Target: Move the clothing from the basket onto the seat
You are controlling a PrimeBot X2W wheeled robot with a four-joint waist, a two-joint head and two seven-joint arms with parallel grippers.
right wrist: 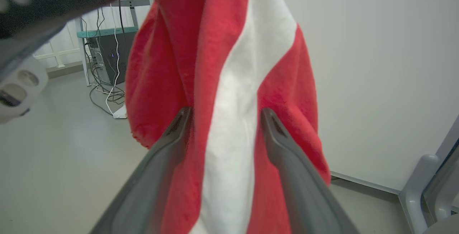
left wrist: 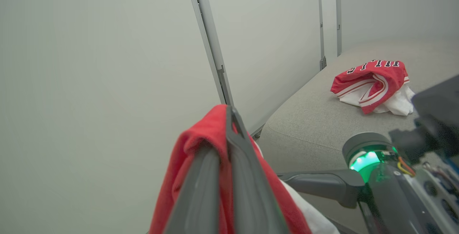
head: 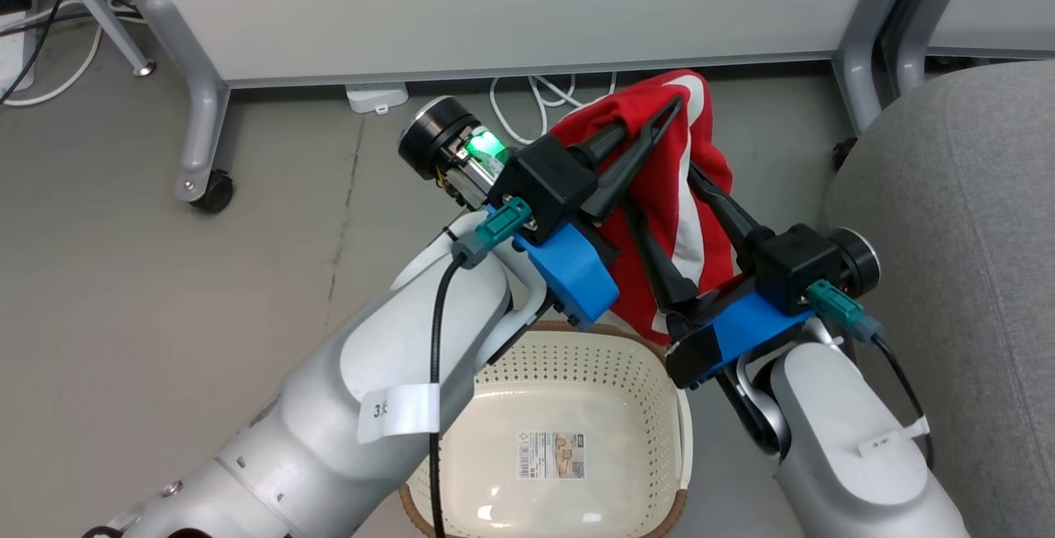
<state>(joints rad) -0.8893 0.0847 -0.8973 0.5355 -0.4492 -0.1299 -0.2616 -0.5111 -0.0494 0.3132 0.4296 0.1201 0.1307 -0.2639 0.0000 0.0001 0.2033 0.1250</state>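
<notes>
The left gripper (head: 676,105) is closed tight on a fold of the red garment (head: 715,161) and holds it up over the far rim of the basket (head: 577,357). The right gripper (right wrist: 226,114) is wide open, with one finger on either side of the hanging cloth's white stripe. The jersey (left wrist: 373,80) lies crumpled on the seat (left wrist: 315,119), well apart from both grippers.

garment (head: 659,192) is shown red with one broad white stripe | jersey (left wrist: 376,78) is shown red, banded in white, lettered in black edged white | basket (head: 577,357) is shown cream-white, dotted with perforations, rimmed in woven brown | seat (head: 972,274) is shown plain grey
</notes>
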